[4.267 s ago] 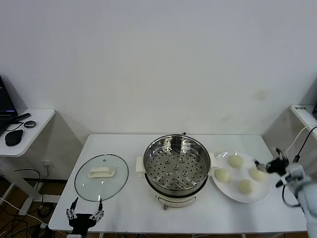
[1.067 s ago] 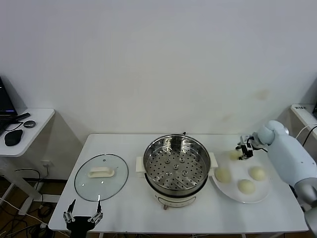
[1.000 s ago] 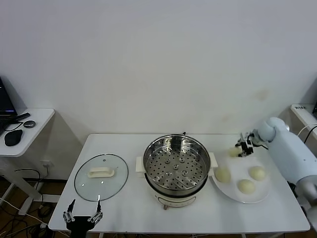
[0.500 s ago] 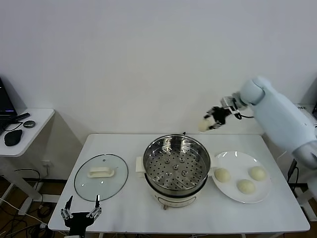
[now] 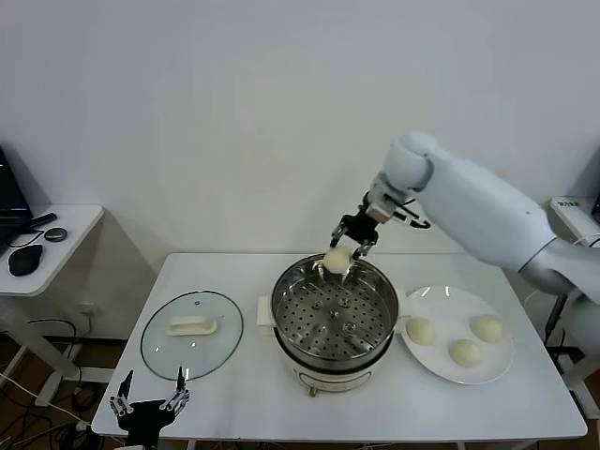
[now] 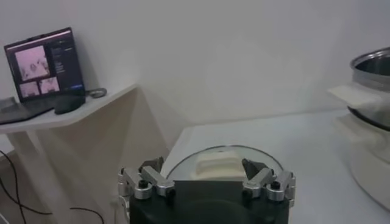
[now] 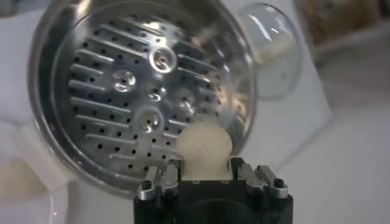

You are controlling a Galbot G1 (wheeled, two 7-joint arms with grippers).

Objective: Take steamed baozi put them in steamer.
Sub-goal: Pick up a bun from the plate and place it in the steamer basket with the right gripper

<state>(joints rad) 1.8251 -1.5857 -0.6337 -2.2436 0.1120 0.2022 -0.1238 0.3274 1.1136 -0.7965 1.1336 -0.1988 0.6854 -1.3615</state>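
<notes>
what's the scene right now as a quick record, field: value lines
right gripper: shut on a baozi, above the far rim of the steamer
steamer tray: no buns on it
plate: three baozi, right of the steamer
glass lid: flat on the table, left of the steamer
left gripper: open, idle at the table's near-left edge

The right arm is stretched from the right side across toward the middle, its white forearm angled downward. The right gripper (image 5: 343, 246) is pointed down over the far rim of the steamer (image 5: 334, 317), and a baozi (image 5: 337, 260) is clamped between its fingers. The left gripper (image 5: 146, 407) is parked low at the near left edge of the bench (image 5: 234, 398), and its fingers are seen spread apart and pointing upward.
</notes>
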